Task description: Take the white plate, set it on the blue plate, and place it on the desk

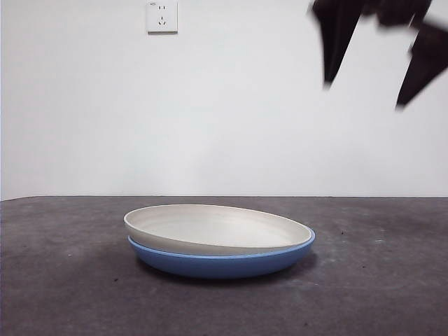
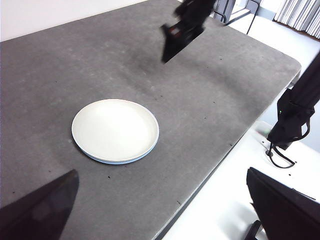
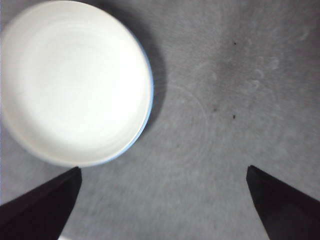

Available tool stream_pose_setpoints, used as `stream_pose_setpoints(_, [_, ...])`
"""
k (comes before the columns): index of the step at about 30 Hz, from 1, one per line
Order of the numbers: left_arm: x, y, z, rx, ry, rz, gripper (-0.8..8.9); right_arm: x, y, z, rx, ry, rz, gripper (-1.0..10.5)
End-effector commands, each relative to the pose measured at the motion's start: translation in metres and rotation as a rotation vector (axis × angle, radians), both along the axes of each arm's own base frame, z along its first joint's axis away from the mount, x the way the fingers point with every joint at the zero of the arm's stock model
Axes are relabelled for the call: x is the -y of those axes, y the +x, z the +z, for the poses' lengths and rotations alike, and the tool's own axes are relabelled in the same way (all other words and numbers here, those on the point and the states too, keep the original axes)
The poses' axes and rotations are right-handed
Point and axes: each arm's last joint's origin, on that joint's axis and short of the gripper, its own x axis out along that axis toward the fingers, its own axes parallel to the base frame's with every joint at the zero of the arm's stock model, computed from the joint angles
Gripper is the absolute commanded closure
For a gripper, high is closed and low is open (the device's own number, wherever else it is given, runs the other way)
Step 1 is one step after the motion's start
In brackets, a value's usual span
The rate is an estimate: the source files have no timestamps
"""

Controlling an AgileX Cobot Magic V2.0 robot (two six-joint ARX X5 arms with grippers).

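The white plate point(image 1: 217, 225) lies nested in the blue plate point(image 1: 224, 263), slightly tilted, in the middle of the dark grey desk point(image 1: 63, 280). My right gripper point(image 1: 364, 94) hangs open and empty high above the desk, up and to the right of the plates. In the right wrist view it point(image 3: 163, 169) is open with the white plate point(image 3: 72, 80) and a sliver of blue rim point(image 3: 148, 107) below. My left gripper point(image 2: 162, 171) is open and empty, high and far from the stacked plates point(image 2: 115, 129). The right gripper point(image 2: 176, 39) also shows there, beyond the plates.
A wall socket point(image 1: 162, 16) sits on the white wall behind. In the left wrist view the desk's edge point(image 2: 220, 160) runs beside a white surface, with a black arm part and cable point(image 2: 292, 115) next to it.
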Motion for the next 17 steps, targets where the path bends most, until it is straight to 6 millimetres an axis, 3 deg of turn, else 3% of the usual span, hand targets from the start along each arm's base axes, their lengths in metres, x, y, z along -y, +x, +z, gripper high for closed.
stream_pose_setpoints(1, [0.0,0.0,0.003,0.008,-0.017,-0.001,1.57,0.006,-0.03,0.03,0.089,0.023,0.039,3.1])
stream_pose_setpoints(8, [0.0,0.0,0.005,0.004,-0.042,0.01,1.57,0.029,-0.117,0.072,0.236,0.1,0.092,3.1])
stream_pose_setpoints(17, [0.0,0.0,0.005,-0.012,-0.058,0.02,1.57,0.068,-0.199,0.091,0.399,0.206,0.106,3.1])
